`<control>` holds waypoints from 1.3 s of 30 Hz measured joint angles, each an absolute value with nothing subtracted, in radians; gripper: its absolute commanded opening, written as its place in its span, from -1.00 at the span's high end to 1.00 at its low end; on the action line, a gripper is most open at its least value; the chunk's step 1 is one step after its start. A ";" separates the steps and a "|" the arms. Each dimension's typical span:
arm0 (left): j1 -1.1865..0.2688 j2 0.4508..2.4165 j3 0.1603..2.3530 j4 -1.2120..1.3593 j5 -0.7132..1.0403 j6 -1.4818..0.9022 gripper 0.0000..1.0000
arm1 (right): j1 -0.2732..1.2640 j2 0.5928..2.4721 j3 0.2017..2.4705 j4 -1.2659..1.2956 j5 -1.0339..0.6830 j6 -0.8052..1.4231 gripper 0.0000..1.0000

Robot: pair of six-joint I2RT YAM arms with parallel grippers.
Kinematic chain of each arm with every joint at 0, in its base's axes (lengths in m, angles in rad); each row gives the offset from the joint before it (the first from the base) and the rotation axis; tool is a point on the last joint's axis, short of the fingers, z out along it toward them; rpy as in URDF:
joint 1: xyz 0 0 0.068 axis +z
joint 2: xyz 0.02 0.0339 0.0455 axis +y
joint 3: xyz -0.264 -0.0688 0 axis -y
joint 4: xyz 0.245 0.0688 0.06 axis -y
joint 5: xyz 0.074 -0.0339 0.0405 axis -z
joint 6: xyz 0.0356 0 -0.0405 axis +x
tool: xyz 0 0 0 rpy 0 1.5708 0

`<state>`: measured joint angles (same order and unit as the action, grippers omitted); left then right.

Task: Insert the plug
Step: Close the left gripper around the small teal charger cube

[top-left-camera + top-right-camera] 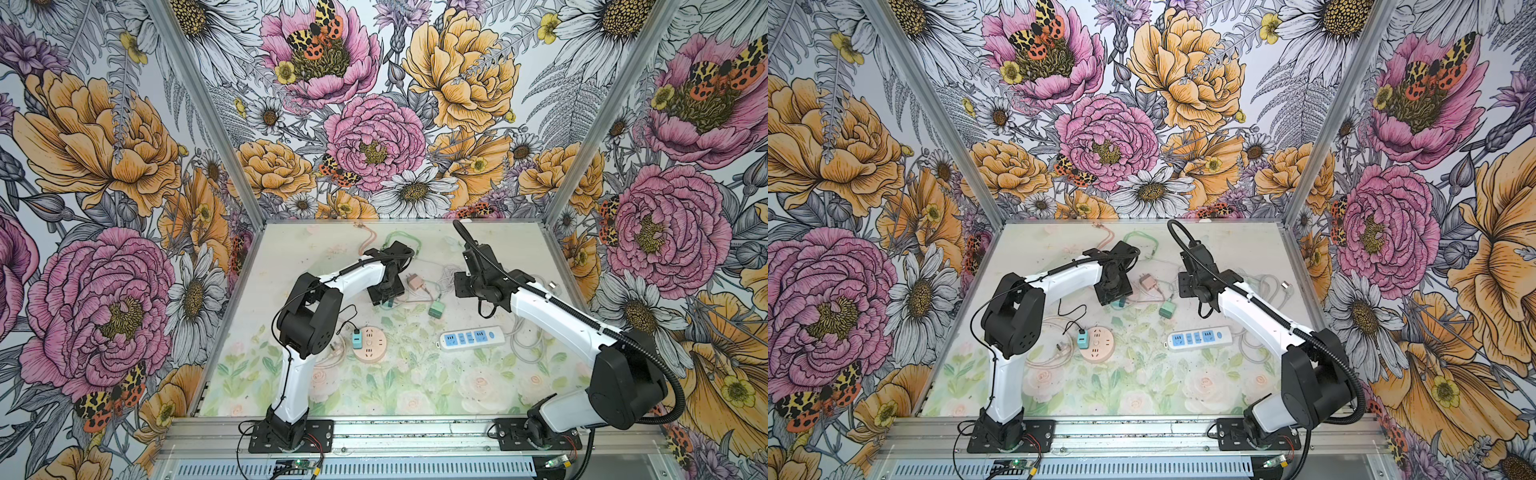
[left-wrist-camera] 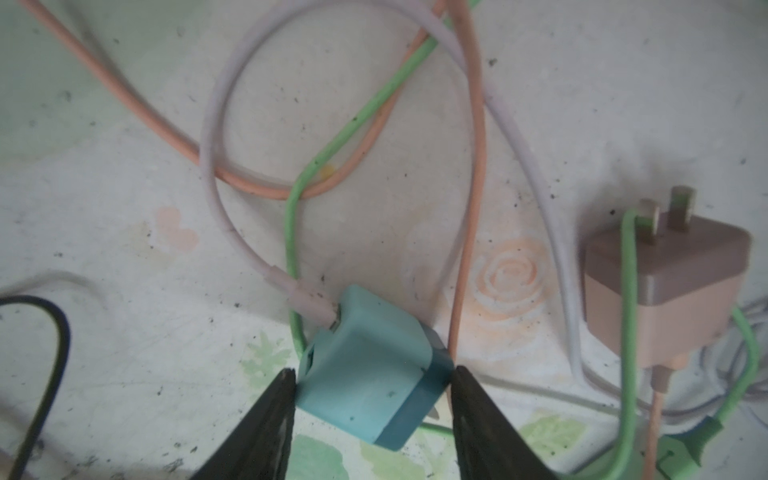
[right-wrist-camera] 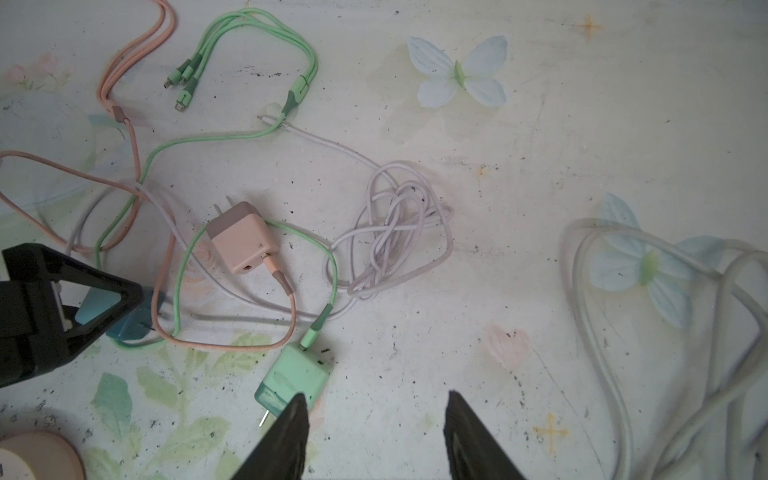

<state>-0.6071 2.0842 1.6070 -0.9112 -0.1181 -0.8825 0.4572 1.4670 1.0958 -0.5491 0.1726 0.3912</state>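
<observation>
While clasped, plug (image 2: pixel 365 374) prongs toward green charger (image 3: pixel 295 376)

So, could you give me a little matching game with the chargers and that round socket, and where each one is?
Things: 1 teal charger; 2 pink charger; 3 green charger; 4 round socket.
Places: A lying loose, untouched; B a small plug already in it; C between the tips of the left gripper; D beside the open right gripper.
Pairs: 1-C, 2-A, 3-D, 4-B.
</observation>
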 measured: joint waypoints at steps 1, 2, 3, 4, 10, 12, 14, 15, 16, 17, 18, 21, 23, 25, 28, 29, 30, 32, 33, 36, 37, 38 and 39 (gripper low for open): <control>-0.612 2.086 1.610 -0.916 -0.120 -0.864 -0.15 | 0.457 1.467 1.095 -0.549 0.173 0.391 -0.09; -0.618 2.086 1.612 -0.921 -0.122 -0.845 -0.14 | 0.457 1.466 1.095 -0.549 0.173 0.391 -0.08; -0.623 2.086 1.613 -0.928 -0.127 -0.827 -0.12 | 0.457 1.466 1.094 -0.549 0.173 0.391 -0.08; -0.627 2.086 1.616 -0.937 -0.133 -0.807 -0.11 | 0.457 1.466 1.093 -0.549 0.173 0.391 -0.09; -0.634 2.086 1.618 -0.966 -0.151 -0.698 -0.11 | 0.457 1.458 1.082 -0.549 0.172 0.392 -0.09; -0.634 2.086 1.623 -0.978 -0.167 -0.662 -0.12 | 0.457 1.452 1.079 -0.549 0.172 0.394 -0.09; -0.635 2.086 1.626 -0.999 -0.200 -0.633 -0.13 | 0.457 1.443 1.073 -0.550 0.172 0.395 -0.09; -0.635 2.085 1.626 -1.008 -0.217 -0.620 -0.14 | 0.457 1.437 1.069 -0.550 0.172 0.395 -0.09; -0.635 2.085 1.627 -1.018 -0.236 -0.609 -0.15 | 0.457 1.433 1.068 -0.550 0.171 0.395 -0.09; -0.635 2.085 1.627 -1.023 -0.252 -0.596 -0.17 | 0.457 1.430 1.068 -0.550 0.171 0.395 -0.09; -0.634 2.085 1.627 -1.028 -0.267 -0.585 -0.18 | 0.457 1.427 1.068 -0.550 0.171 0.395 -0.09; -0.633 2.083 1.627 -1.040 -0.306 -0.548 -0.18 | 0.457 1.417 1.067 -0.550 0.170 0.396 -0.09; -0.633 2.077 1.623 -1.044 -0.313 -0.522 -0.18 | 0.457 1.411 1.065 -0.549 0.168 0.399 -0.09; -0.633 2.068 1.613 -1.043 -0.314 -0.495 -0.18 | 0.457 1.407 1.061 -0.550 0.168 0.400 -0.09; -0.630 2.052 1.587 -1.040 -0.293 -0.459 -0.18 | 0.457 1.406 1.058 -0.549 0.164 0.402 -0.09; -0.627 2.049 1.578 -1.032 -0.279 -0.447 -0.19 | 0.457 1.407 1.056 -0.550 0.162 0.403 -0.09; -0.623 2.045 1.569 -1.022 -0.261 -0.435 -0.19 | 0.457 1.406 1.055 -0.550 0.161 0.403 -0.09; -0.611 2.041 1.555 -1.007 -0.226 -0.410 -0.20 | 0.457 1.406 1.053 -0.549 0.160 0.403 -0.09; -0.604 2.041 1.549 -1.001 -0.213 -0.396 -0.19 | 0.457 1.406 1.051 -0.550 0.160 0.403 -0.09; -0.591 2.041 1.542 -0.988 -0.184 -0.356 -0.20 | 0.457 1.406 1.050 -0.549 0.157 0.403 -0.09; -0.588 2.041 1.542 -0.983 -0.179 -0.347 -0.19 | 0.457 1.406 1.050 -0.550 0.157 0.403 -0.09; -0.585 2.041 1.542 -0.979 -0.173 -0.336 -0.20 | 0.457 1.406 1.050 -0.550 0.157 0.403 -0.09; -0.583 2.041 1.542 -0.976 -0.169 -0.328 -0.19 | 0.457 1.406 1.050 -0.550 0.157 0.403 -0.09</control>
<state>-0.5827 2.0407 1.5425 -0.9756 -0.1688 -0.3283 0.4568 1.4059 1.0496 -0.5495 0.1566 0.4030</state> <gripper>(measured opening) 0.597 0.544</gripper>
